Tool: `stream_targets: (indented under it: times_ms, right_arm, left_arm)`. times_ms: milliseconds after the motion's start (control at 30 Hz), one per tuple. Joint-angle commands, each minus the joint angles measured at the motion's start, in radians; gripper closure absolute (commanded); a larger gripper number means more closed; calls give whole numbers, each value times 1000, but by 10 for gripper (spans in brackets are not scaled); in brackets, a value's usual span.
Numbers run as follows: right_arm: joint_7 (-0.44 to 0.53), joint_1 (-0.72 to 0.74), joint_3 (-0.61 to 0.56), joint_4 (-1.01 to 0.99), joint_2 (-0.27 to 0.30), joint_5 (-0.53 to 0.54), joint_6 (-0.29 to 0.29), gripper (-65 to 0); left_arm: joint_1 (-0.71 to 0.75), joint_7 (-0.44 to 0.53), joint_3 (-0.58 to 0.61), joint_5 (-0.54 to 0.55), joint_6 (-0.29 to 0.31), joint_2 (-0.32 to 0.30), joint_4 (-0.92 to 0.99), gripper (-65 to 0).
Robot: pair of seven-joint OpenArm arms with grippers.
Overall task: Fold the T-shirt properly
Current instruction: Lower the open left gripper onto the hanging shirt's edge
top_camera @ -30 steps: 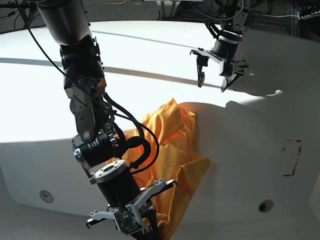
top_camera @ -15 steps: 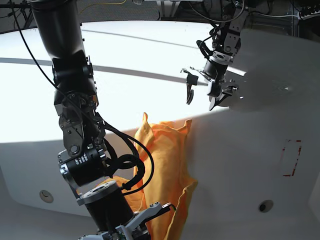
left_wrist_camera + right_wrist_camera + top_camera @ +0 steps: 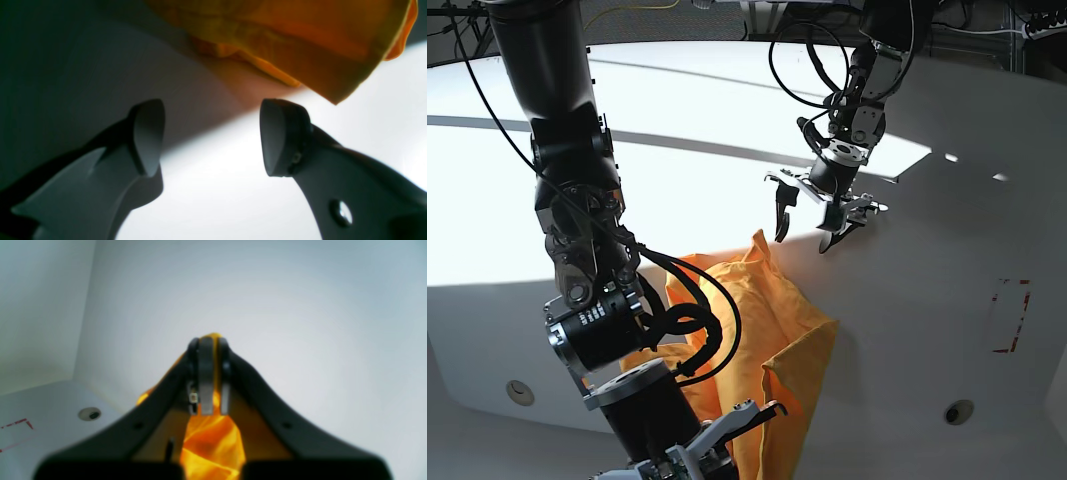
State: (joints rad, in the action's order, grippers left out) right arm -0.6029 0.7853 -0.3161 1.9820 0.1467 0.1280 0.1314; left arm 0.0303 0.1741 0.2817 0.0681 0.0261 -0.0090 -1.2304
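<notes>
The T-shirt (image 3: 772,330) is plain orange-yellow, darker in its folds. The counter (image 3: 927,300) is white, with a red rectangular outline (image 3: 1010,316) marked on it. Both tools, left (image 3: 805,216) and right (image 3: 206,340), are black.

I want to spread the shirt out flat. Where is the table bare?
Bare: the sunlit far table beyond the T-shirt, and the shaded stretch towards the red marks. Crowded: the near edge, where the right pincer holds the cloth.

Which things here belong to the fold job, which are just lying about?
Job: orange-yellow cotton T-shirt; right gripper, jaws shut on it; left gripper, jaws open beyond it.
Lying about: red tape rectangle; round holes in the white table.
</notes>
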Motion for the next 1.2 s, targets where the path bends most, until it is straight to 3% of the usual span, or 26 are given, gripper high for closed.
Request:
stream_targets:
  times_ms: [0, 467, 1167]
  right_arm:
    - [38, 39, 7, 12, 0, -6, -13, -5]
    - [38, 41, 7, 15, -3, -6, -13, -6]
    - [38, 32, 5, 13, -5, -4, -13, -6]
  left_arm:
    - [-33, 29, -2, -3, -4, 28, 8, -408]
    - [-46, 29, 135, 3, -4, 37, 31, -408]
    - [-57, 34, 141, 5, -2, 100, 88, -408]
